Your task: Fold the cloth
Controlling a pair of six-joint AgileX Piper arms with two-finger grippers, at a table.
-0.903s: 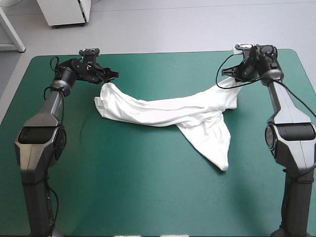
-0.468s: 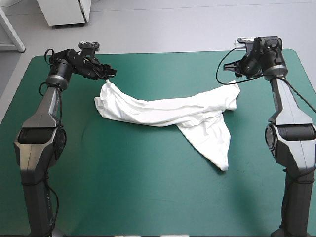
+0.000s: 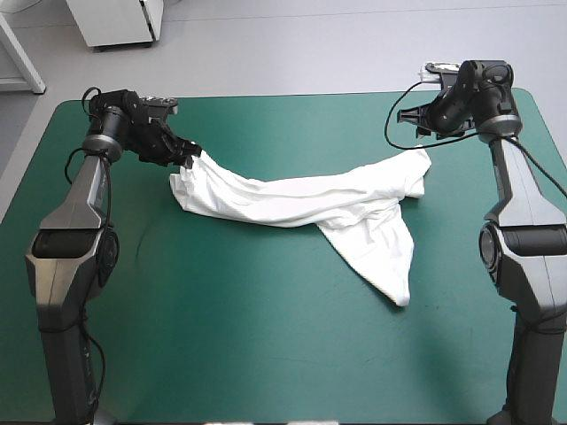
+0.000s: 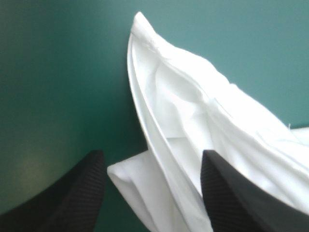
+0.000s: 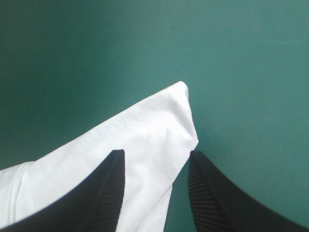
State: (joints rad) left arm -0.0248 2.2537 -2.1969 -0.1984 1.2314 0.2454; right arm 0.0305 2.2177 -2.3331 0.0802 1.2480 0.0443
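Since just before, your left gripper (image 3: 188, 158) has dropped to the T-shirt (image 3: 292, 199) at its end nearest the table's (image 3: 266, 354) left edge; your right gripper (image 3: 423, 121) has drawn back above the other end. You'll see soft, creased white cloth stretched in a band across the smooth teal-green cover's far half, one flap trailing toward the near edge. Both pairs of ribbed black fingers stand apart, released, with cloth below them.

T-shirt (image 3: 292, 202) end now at left gripper (image 3: 188, 158)
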